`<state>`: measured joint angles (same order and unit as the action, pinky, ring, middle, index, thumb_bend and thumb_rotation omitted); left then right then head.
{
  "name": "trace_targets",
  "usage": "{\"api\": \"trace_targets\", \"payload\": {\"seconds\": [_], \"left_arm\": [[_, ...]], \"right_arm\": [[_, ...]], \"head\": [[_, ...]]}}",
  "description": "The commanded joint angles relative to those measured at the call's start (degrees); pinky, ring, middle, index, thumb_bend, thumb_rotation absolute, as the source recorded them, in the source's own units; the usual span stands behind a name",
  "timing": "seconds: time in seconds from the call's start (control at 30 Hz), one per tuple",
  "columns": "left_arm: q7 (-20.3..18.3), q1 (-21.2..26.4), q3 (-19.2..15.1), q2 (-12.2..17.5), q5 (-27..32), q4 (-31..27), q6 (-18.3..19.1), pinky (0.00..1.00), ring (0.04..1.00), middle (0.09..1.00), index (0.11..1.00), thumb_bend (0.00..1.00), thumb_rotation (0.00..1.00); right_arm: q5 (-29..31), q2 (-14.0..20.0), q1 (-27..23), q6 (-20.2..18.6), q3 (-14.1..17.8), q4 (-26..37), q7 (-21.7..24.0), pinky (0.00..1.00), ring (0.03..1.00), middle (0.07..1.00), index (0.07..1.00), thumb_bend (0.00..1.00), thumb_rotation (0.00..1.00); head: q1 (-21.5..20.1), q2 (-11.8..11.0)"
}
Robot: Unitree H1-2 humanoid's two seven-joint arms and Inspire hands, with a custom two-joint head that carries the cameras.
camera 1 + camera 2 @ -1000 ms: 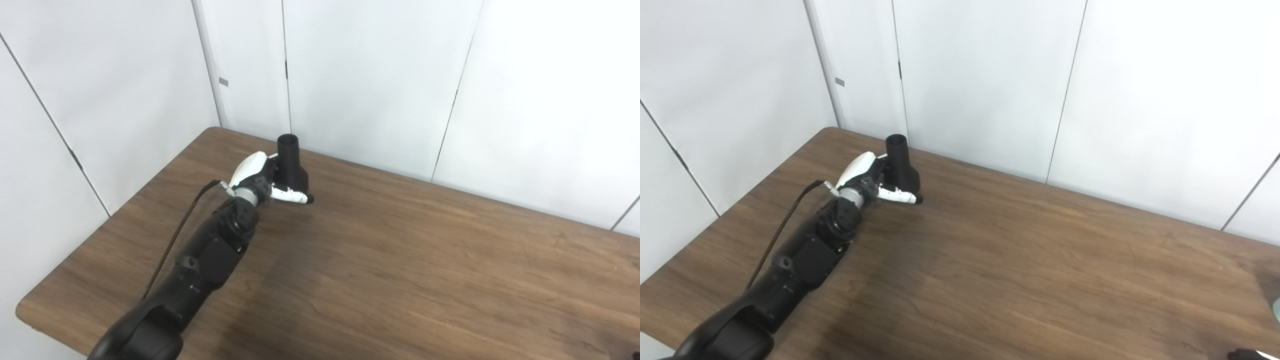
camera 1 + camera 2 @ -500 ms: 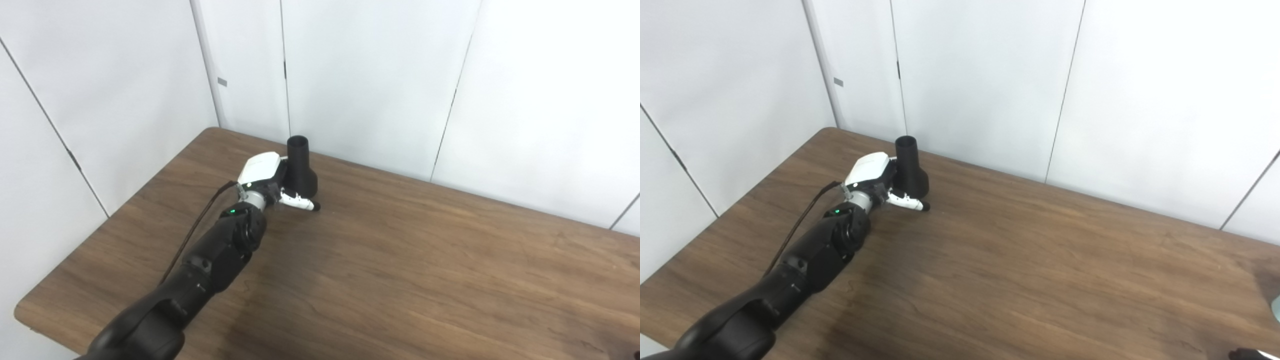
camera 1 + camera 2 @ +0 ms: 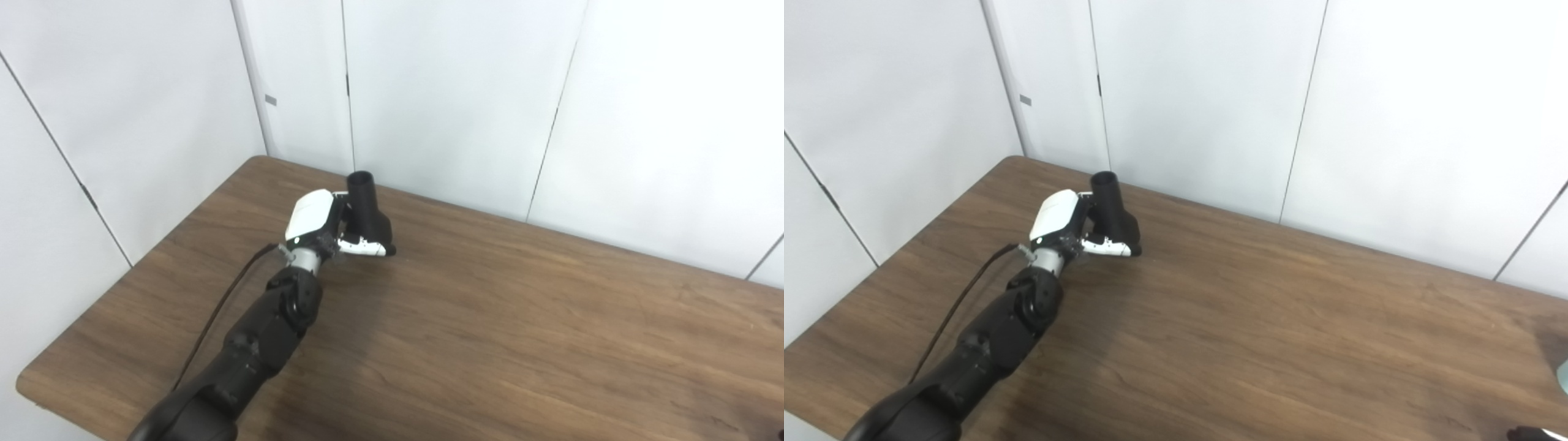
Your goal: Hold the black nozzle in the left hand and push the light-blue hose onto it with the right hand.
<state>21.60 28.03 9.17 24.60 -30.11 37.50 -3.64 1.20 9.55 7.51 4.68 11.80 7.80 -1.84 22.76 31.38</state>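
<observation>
- White wall panels (image 3: 465,92) with thin dark seams close the far side; a dark brown wood-grain table (image 3: 490,343) fills the lower scene.
- Left hand (image 3: 318,222), white-shelled with black fingers, is at the far left of the table, its black arm coming in from the near left corner. Fingers curl round the black funnel-shaped plastic nozzle (image 3: 367,211); white thumb (image 3: 366,247) lies across the wide base. Firm grip.
- Nozzle long axis near upright, top tilted slightly left; narrow open mouth points up, flared end down, close over the tabletop. Whether it touches the table cannot be told.
- Thin black cable (image 3: 220,306) runs along the left arm.
- Right eye view alone shows, at the near right edge, a pale blue-grey sliver (image 3: 1564,376) and a dark and white tip (image 3: 1534,433), perhaps the right hand; too little shows to tell its state.
</observation>
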Motion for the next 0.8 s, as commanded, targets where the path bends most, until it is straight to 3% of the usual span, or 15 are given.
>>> {"api": "trace_targets", "payload": {"seconds": [0.0, 0.07, 0.17, 0.37, 0.53, 0.77], "left_arm": [[-1.9, -2.3, 2.3, -2.4, 0.3, 2.0, -3.1, 0.38, 0.407, 0.480, 0.478, 0.53, 0.00], [-1.6, -2.7, 2.8, -2.4, 0.0, 2.3, -4.6, 0.39, 0.406, 0.472, 0.482, 0.53, 0.00], [-0.9, -3.1, 3.7, -2.5, -0.8, 2.8, -6.3, 0.50, 0.424, 0.473, 0.482, 0.53, 0.00], [-0.6, -3.9, 4.6, -2.5, -1.4, 2.1, -6.7, 0.60, 0.438, 0.475, 0.483, 0.53, 0.00], [1.3, -4.3, 6.1, -2.2, -4.7, 1.4, -6.9, 0.60, 0.442, 0.465, 0.495, 0.52, 0.00], [2.6, -5.7, 7.1, -1.4, -7.4, -1.2, -8.2, 0.58, 0.396, 0.450, 0.510, 0.52, 0.00]], "right_arm": [[0.1, 1.3, -0.8, 1.0, 0.4, 2.1, 0.3, 0.43, 0.561, 0.598, 0.561, 0.74, 0.64], [0.2, 1.3, -0.9, 0.8, 0.5, 2.1, 0.4, 0.43, 0.561, 0.598, 0.561, 0.73, 0.64], [0.5, 1.3, -0.8, 1.0, 0.5, 2.1, 0.5, 0.42, 0.558, 0.595, 0.558, 0.73, 0.63], [0.1, 1.0, -0.9, 0.6, 0.4, 2.5, 0.5, 0.42, 0.554, 0.593, 0.556, 0.73, 0.63], [-0.1, 0.8, -0.8, 0.3, 0.2, 2.7, 0.5, 0.41, 0.555, 0.595, 0.556, 0.74, 0.63], [1.3, -1.5, -1.1, -0.8, 0.3, 4.2, -0.4, 0.42, 0.566, 0.603, 0.561, 0.73, 0.60]], "head": [[0.0, 0.0], [0.1, 0.0], [0.1, 0.0], [-0.2, -0.1], [-1.0, -0.1], [-6.2, 0.5]]}}
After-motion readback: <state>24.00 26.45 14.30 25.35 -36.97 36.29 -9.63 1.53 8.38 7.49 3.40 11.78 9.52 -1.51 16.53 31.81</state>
